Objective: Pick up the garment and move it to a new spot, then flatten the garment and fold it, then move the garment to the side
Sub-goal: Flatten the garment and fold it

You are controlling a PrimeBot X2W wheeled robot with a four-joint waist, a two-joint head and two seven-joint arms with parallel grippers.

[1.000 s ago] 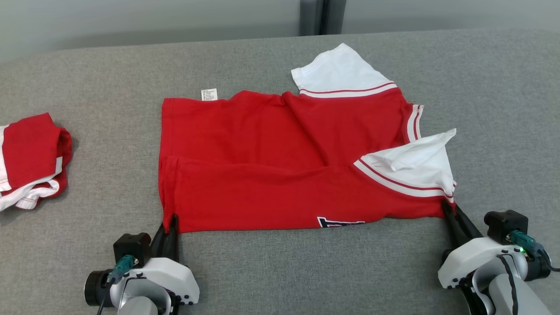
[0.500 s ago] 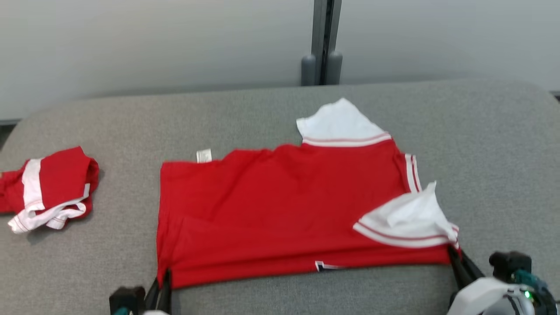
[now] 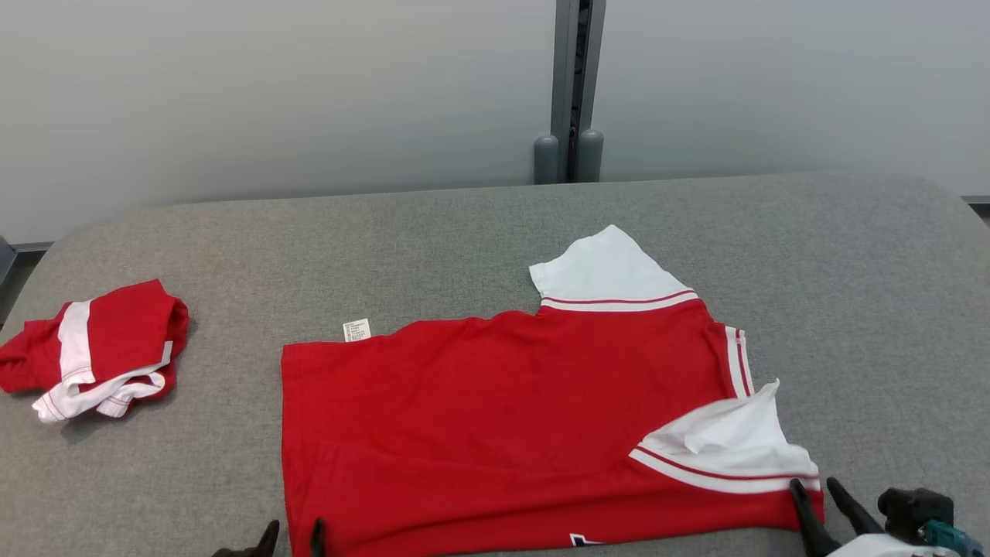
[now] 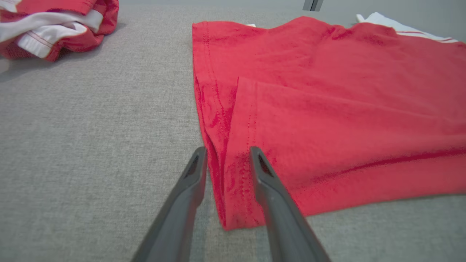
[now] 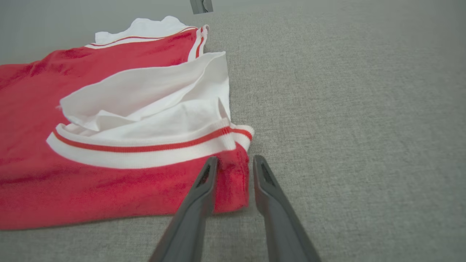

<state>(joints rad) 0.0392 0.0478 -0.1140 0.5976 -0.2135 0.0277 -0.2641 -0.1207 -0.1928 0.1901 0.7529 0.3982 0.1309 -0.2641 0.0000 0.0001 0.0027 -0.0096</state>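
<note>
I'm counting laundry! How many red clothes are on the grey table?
2. One red shirt lies spread out in the middle; a bundled red garment sits apart at the left. More could hide inside that bundle.

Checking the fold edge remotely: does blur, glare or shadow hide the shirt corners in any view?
Head view: sharp, evenly lit, soft shadow beside the bundled red garment. Left wrist view: red T-shirt hem crisp at the left gripper, jaws open. Right wrist view: corner clear at the right gripper, no glare.
</note>
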